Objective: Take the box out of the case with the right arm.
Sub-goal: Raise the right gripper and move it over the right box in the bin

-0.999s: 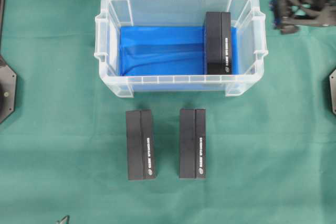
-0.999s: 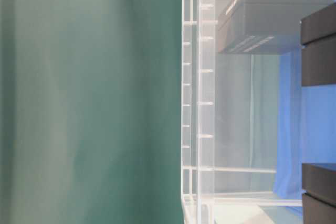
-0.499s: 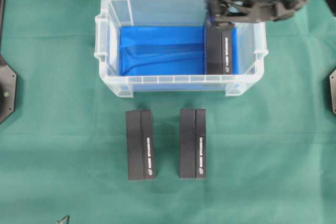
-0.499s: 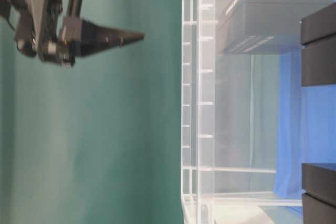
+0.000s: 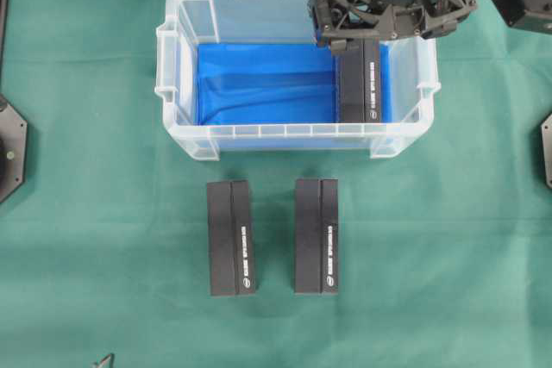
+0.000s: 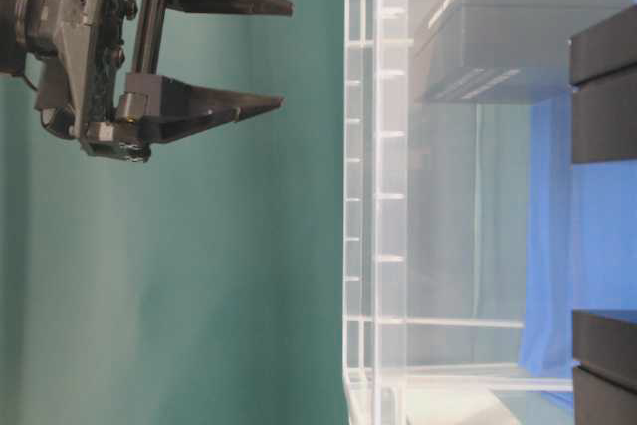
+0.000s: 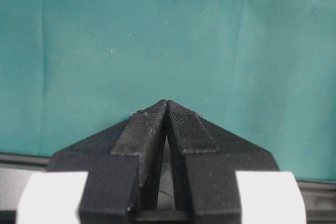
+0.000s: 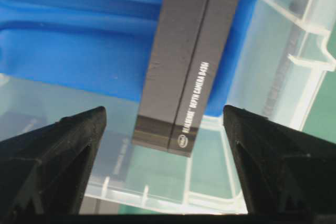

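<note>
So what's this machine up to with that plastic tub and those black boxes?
The all-black right arm's pincer hangs wide open above the far right corner of the clear plastic case with the blue bottom, lined up over the one black rectangular box inside it. It has not touched the box yet. Two matching black boxes lie on the green cloth in front of the case. The left arm's pincer is shut and idle.

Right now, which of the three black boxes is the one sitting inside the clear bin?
The black box at the right end of the clear bin, under the open right hand. The other two boxes lie outside it on the green cloth.
</note>
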